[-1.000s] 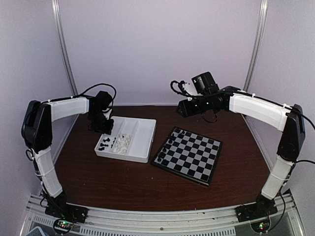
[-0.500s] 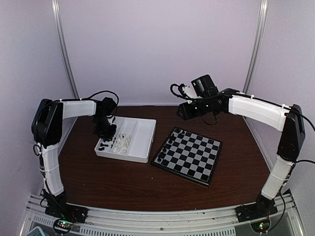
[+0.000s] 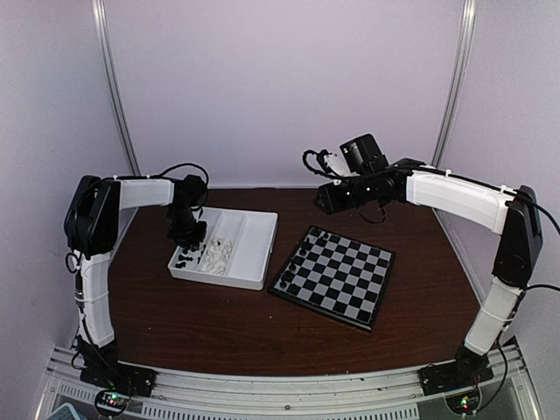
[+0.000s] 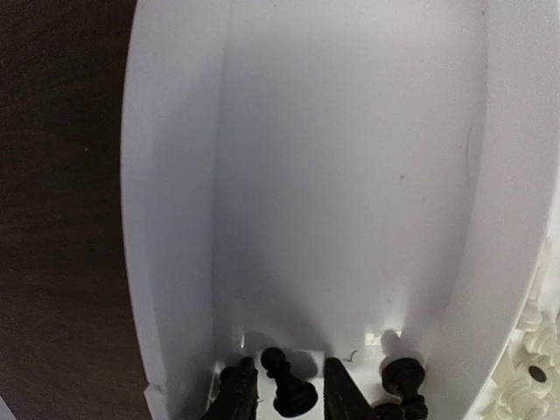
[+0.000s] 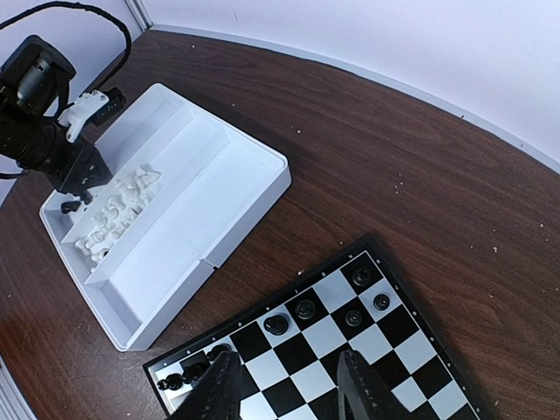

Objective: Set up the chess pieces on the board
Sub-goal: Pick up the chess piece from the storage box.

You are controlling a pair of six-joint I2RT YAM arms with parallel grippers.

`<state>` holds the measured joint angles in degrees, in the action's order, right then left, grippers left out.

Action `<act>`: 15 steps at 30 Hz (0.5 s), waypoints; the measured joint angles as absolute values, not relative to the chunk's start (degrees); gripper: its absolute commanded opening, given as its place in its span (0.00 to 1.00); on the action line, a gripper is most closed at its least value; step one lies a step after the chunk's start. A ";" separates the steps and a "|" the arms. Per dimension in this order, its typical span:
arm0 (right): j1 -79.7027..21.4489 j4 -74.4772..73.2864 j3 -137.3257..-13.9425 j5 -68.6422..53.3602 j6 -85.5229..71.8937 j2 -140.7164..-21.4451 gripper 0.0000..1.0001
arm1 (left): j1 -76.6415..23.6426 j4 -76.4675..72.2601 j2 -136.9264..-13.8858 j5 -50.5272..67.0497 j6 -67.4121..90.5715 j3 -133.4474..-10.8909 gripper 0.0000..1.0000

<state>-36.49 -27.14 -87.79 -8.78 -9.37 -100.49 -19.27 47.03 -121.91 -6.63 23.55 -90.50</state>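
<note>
a pick-up from the white rectangular divided plastic tray [image 3: 252,247] is being attempted. the left gripper [image 4: 290,398] is being held low in the tray's left compartment, its black fingers [image 4: 236,392] flanking a small black plastic pawn [image 4: 282,374]. whether the pawn is being squeezed or merely bracketed cannot be told. the right gripper [image 5: 284,389] is being held with its jaws apart and empty above the far left corner of the flat black-and-grey chessboard [image 3: 341,282], where several black chessmen [image 5: 304,308] are standing. white chessmen [image 5: 118,210] are lying in the tray's middle compartment. next, judging by this, a firm pinch and a straight lift clear of the tray wall are being called for.
</note>
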 measured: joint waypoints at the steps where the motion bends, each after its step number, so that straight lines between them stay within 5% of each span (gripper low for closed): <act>1: -36.49 -27.11 -87.79 -8.80 -9.37 -100.49 0.40 | -19.16 47.05 -122.26 -6.63 23.73 -90.94 0.27; 5: -36.49 -27.11 -87.79 -8.95 -9.32 -100.49 0.40 | -18.94 47.03 -123.28 -6.63 24.25 -92.47 0.14; 9: -36.49 -27.11 -87.79 -8.99 -9.28 -100.49 0.40 | -18.94 46.87 -123.48 -6.44 24.51 -92.71 0.11; 15: -36.49 -27.09 -87.79 -9.02 -9.28 -100.49 0.40 | -18.94 46.61 -122.37 -5.56 24.29 -91.26 0.30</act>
